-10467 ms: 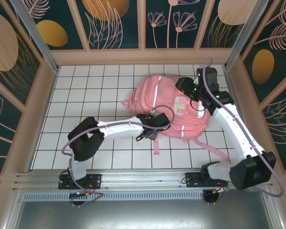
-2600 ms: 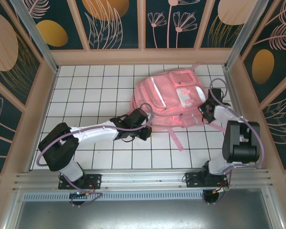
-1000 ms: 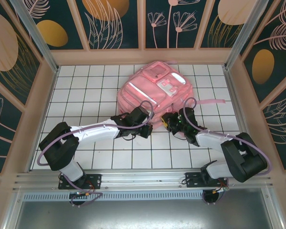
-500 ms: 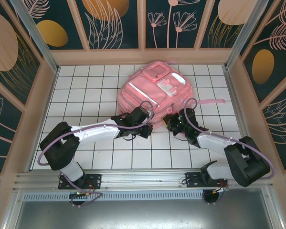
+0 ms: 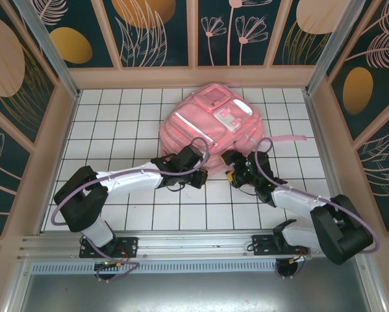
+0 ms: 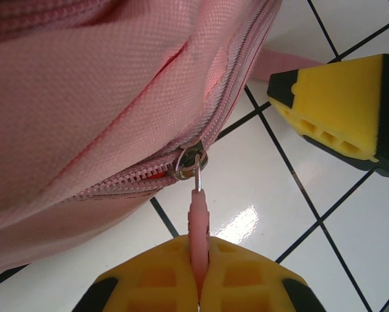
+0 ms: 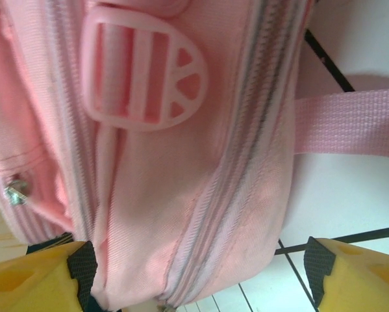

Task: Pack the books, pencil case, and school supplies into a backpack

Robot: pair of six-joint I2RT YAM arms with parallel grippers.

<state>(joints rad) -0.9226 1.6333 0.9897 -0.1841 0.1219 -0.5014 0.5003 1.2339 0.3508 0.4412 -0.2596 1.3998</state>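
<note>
The pink backpack [image 5: 207, 120] lies flat on the white tiled table [image 5: 116, 130], front pockets up. At its near edge my left gripper [image 5: 206, 174] is shut on the pink zipper pull tab [image 6: 199, 218], which hangs from the metal slider [image 6: 191, 161] of a partly open zip. My right gripper [image 5: 231, 168] stands open just to the right, its yellow fingers [image 7: 38, 279] wide apart around the backpack's near corner [image 7: 200, 214]. That gripper's yellow fingertip [image 6: 337, 107] shows in the left wrist view. The books, pencil case and school supplies are out of view.
A pink strap [image 5: 285, 138] trails from the backpack toward the right wall. A pink plastic buckle [image 7: 142, 71] sits on the backpack's side. Wooden-framed walls [image 5: 64, 97] enclose the table on three sides.
My right gripper has opened wide and let go of the backpack's near corner, its arm shifting slightly right. The left gripper and the backpack have held still over the last second.
</note>
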